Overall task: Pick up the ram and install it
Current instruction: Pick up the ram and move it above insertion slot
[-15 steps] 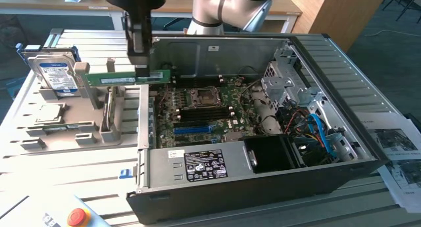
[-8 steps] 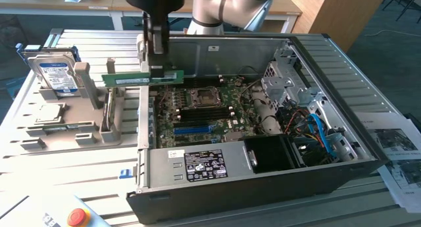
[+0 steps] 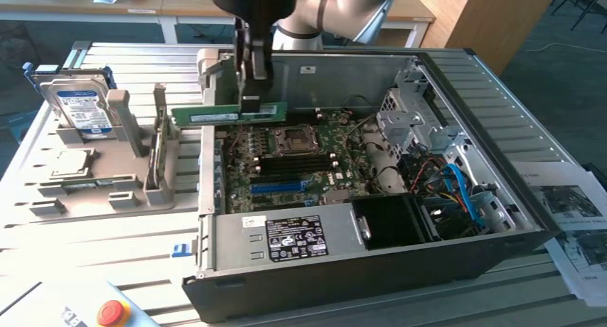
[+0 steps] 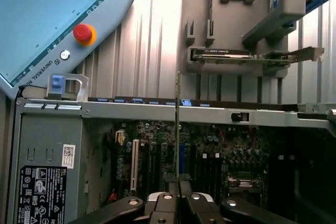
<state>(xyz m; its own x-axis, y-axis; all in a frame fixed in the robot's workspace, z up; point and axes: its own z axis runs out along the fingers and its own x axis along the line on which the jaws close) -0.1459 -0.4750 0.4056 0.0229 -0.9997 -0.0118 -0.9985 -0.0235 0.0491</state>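
Observation:
The ram (image 3: 213, 116), a long thin green board, hangs level above the open computer case (image 3: 531, 220), over its wall on the exterior view's left. My gripper (image 3: 254, 105) is shut on it near one end. In the wrist view the ram (image 4: 177, 129) shows edge-on as a thin upright strip rising from between my fingers (image 4: 167, 203), with the motherboard (image 4: 210, 156) behind it. The motherboard (image 3: 328, 138) lies flat in the case, and its dark memory slots (image 3: 284, 169) run beside the processor socket (image 3: 292, 138).
A grey fixture (image 3: 104, 192) on the exterior view's left holds a hard drive (image 3: 84, 110), a silver processor chip (image 3: 71, 163) and an upright card (image 3: 161, 138). The power supply (image 3: 284, 238) fills the case's near side. A teach pendant's red button (image 3: 112, 313) and papers (image 3: 569, 213) lie nearby.

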